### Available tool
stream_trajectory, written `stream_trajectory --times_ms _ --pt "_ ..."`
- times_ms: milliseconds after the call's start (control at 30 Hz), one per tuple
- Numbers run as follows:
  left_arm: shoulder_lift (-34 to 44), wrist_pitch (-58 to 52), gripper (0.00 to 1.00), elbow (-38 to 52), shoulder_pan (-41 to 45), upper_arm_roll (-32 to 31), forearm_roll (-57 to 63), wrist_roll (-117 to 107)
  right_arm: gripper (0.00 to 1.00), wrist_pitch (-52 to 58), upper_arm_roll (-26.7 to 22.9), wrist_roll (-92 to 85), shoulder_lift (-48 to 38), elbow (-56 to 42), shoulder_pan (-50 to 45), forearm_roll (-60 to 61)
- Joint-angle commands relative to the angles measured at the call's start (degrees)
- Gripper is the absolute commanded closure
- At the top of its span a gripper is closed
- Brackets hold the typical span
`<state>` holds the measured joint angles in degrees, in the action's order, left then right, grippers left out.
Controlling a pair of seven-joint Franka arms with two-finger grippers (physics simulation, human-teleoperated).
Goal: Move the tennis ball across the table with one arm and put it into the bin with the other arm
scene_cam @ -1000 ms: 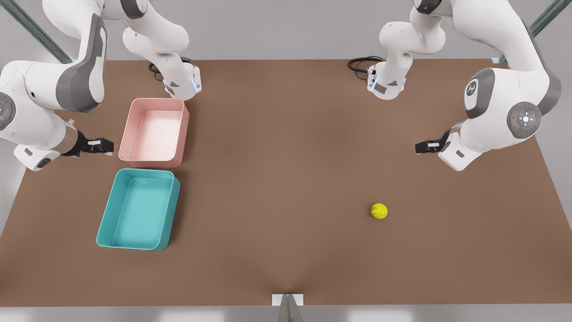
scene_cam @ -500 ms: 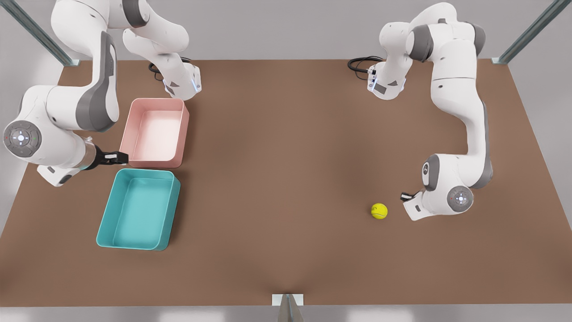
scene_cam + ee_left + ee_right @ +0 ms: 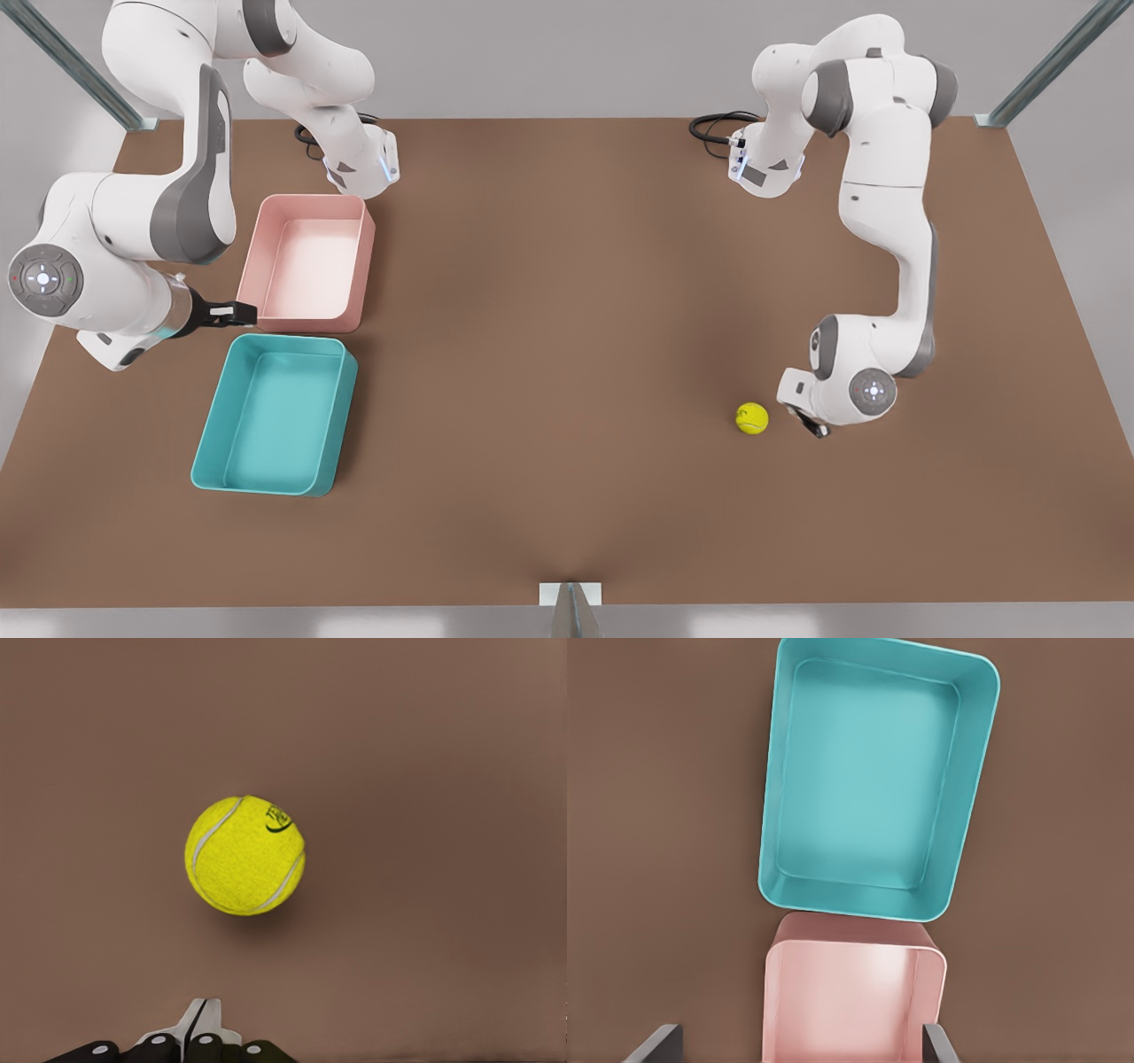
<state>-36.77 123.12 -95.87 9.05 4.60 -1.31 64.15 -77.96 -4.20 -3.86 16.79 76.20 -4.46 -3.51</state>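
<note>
Tennis ball (image 3: 751, 418) free on table (image 3: 567, 372), toward front view's right edge. Left gripper (image 3: 808, 424) just beside ball, apart; fingers pressed together. Right gripper (image 3: 237, 312) spread wide by pink tub (image 3: 306, 264), near teal bin (image 3: 275, 415); waiting.

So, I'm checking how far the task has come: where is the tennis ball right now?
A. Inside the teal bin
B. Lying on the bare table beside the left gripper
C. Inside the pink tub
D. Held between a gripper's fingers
B: the tennis ball lies on the bare table, apart from the teal bin, with the left gripper close beside it and not gripping it.
</note>
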Motion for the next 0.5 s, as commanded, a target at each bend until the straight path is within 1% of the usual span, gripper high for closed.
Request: stream_trajectory --times_ms 0,133,233,467 --pt "-0.1 2.0 0.79 -0.5 0.0 -0.2 0.1 25.1 0.0 0.1 0.0 0.6 0.0 0.0 0.1 0.1" --pt "-2.0 6.2 0.79 -0.5 -0.1 -0.8 0.1 30.4 0.0 0.1 0.0 0.5 0.0 0.0 0.1 0.3" --pt "-2.8 5.9 0.79 -0.5 -0.1 -1.0 0.2 36.5 0.0 0.1 -0.1 0.4 0.0 0.0 0.1 0.3" --pt "-3.7 5.9 0.79 0.3 -0.4 -1.0 0.3 42.0 0.0 0.1 -0.1 0.4 0.4 -0.2 0.0 0.3"
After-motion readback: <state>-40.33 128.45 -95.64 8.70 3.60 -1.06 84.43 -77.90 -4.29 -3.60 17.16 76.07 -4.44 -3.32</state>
